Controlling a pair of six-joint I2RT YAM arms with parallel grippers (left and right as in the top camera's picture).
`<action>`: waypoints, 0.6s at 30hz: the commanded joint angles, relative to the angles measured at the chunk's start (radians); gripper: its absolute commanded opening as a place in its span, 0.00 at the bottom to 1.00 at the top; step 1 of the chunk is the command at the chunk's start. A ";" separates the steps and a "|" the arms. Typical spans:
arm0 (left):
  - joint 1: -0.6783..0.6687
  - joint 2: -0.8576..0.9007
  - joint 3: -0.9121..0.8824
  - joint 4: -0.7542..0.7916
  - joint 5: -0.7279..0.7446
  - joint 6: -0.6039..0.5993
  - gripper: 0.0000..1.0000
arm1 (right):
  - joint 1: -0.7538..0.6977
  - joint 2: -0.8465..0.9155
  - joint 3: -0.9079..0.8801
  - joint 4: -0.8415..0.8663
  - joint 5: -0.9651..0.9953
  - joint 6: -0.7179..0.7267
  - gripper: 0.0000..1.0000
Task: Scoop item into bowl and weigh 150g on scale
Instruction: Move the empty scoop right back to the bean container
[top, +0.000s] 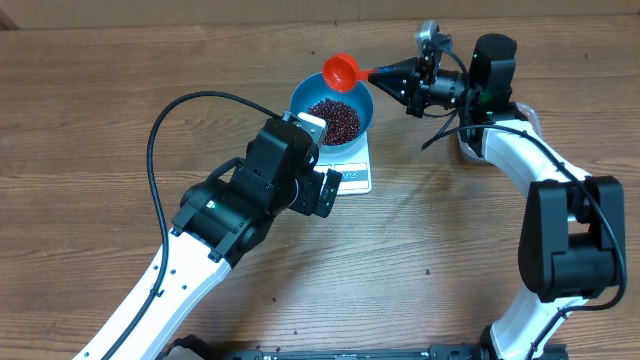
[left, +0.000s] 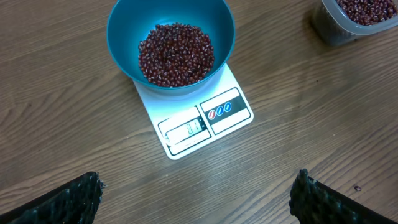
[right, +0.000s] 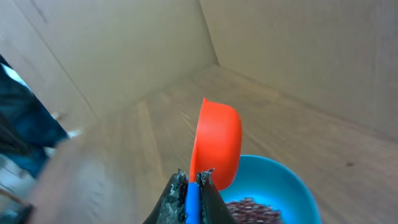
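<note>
The sky-blue bowl (top: 300, 100) sits on the white scale (top: 358, 180) and holds a pile of dark red beans (top: 334, 118). In the left wrist view the bowl (left: 124, 31), the beans (left: 176, 53) and the scale (left: 239, 115) with its lit display lie ahead of my left gripper (left: 196, 202), which stands wide open over bare table with nothing between its fingers. My right gripper (top: 388, 74) is shut on the blue handle (right: 193, 205) of the orange-red scoop (top: 341, 71). The scoop (right: 217, 140) hangs tipped on its side over the bowl's far rim (right: 292, 180); no beans show in it.
A clear plastic container (left: 357, 22) with more beans stands to the right of the scale in the left wrist view. My left arm (top: 240, 205) hovers near the scale's left side. Cardboard walls (right: 298, 56) rise behind the table.
</note>
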 joint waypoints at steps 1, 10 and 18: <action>0.002 0.005 0.002 0.003 0.008 0.004 0.99 | 0.005 -0.078 0.003 -0.003 0.025 0.210 0.04; 0.002 0.005 0.002 0.003 0.008 0.004 0.99 | 0.003 -0.201 0.003 -0.332 0.371 0.255 0.03; 0.002 0.005 0.002 0.003 0.008 0.004 1.00 | 0.003 -0.391 0.003 -0.685 0.759 0.159 0.04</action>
